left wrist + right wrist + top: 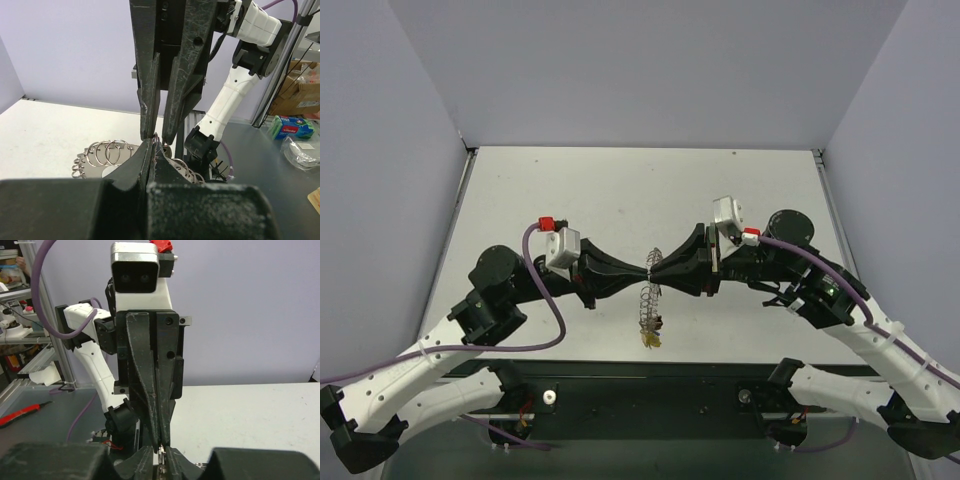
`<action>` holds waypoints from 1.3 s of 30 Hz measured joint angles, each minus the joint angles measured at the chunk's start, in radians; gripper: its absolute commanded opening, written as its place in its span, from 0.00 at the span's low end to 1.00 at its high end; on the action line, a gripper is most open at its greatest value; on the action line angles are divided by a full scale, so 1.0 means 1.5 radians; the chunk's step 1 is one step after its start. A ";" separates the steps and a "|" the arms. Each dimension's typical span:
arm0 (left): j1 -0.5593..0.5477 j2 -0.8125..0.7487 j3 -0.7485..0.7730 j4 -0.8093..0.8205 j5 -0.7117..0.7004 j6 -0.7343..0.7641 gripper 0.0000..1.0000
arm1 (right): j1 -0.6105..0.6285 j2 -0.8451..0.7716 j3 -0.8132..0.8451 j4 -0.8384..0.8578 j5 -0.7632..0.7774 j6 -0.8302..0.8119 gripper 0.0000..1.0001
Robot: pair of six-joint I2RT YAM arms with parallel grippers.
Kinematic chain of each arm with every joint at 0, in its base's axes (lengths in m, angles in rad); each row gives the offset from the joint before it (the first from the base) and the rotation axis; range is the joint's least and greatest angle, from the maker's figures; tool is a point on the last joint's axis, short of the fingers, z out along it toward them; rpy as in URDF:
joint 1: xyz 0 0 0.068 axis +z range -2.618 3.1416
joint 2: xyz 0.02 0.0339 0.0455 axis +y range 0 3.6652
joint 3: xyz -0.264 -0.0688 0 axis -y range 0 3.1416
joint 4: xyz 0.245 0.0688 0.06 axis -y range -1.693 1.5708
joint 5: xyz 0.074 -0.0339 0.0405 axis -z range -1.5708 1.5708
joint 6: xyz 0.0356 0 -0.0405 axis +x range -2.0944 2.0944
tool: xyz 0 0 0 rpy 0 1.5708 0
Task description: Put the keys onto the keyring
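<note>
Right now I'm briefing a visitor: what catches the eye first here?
The left end effector and right end effector meet tip to tip above the middle of the table. A coiled keyring hangs below that meeting point, with small keys dangling at its lower end.

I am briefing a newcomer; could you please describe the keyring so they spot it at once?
Above the white table, the left hand and right hand meet tip to tip. Just below that point hangs the keyring, the only silvery, spring-like coil there, with small keys at its lower end.
</note>
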 measured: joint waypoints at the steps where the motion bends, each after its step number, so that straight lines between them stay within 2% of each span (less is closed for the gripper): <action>1: 0.000 0.001 0.000 0.000 0.002 0.000 0.00 | -0.001 0.000 0.000 0.003 0.000 0.001 0.00; 6: 0.000 0.000 0.000 -0.001 0.006 0.000 0.00 | -0.004 0.002 0.000 0.008 -0.002 0.005 0.00; 8: 0.000 -0.001 0.000 -0.002 0.006 0.000 0.00 | -0.004 0.003 0.000 0.008 -0.004 0.005 0.10; 9: 0.000 -0.002 0.000 -0.003 0.006 0.000 0.00 | -0.004 0.003 0.000 0.008 -0.004 0.005 0.21; 10: 0.000 -0.002 0.000 -0.003 0.005 0.000 0.00 | -0.004 0.003 0.000 0.008 -0.005 0.005 0.24; 12: 0.000 -0.003 0.000 -0.004 0.002 0.001 0.00 | -0.004 0.003 0.000 0.008 -0.006 0.007 0.28; 17: 0.000 -0.009 0.000 -0.004 -0.004 0.002 0.00 | -0.004 0.000 0.000 0.008 -0.006 0.007 0.29; 28: 0.000 -0.014 0.000 -0.003 -0.004 0.002 0.00 | -0.004 0.006 0.000 0.008 -0.007 0.007 0.19; 33: 0.000 -0.014 -0.002 -0.003 -0.001 -0.001 0.00 | -0.004 0.010 -0.001 0.008 -0.006 0.005 0.00; 39: 0.000 -0.017 -0.003 -0.003 -0.002 -0.003 0.00 | -0.004 0.010 -0.001 0.008 -0.007 0.005 0.00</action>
